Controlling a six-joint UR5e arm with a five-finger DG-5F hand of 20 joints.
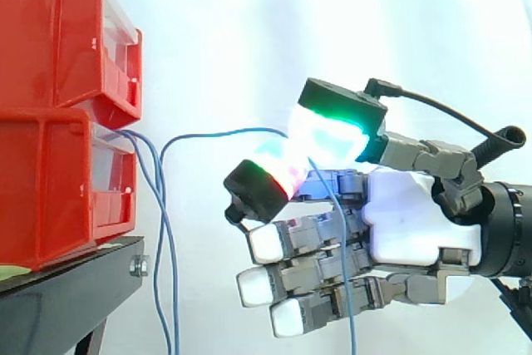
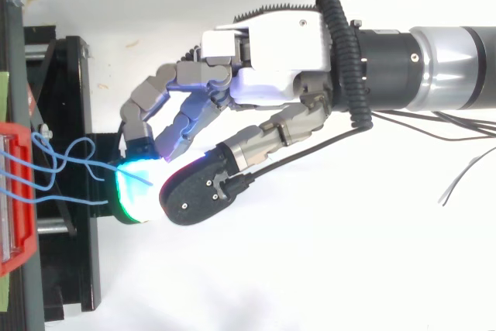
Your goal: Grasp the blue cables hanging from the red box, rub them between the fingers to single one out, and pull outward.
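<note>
Mid-frame, the hand (image 1: 416, 222) pinches one blue cable (image 1: 216, 132) running from the red box (image 1: 58, 180) at left. Pulled sharply, it may slip the pads (image 1: 337, 135) or snag the other cables (image 1: 165, 234)

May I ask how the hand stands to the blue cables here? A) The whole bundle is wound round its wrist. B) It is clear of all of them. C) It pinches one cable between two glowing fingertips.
C: in the side view one blue cable arcs from the red box into the pinch of the hand's fingertips, while the other cables hang beside the stand.
</note>
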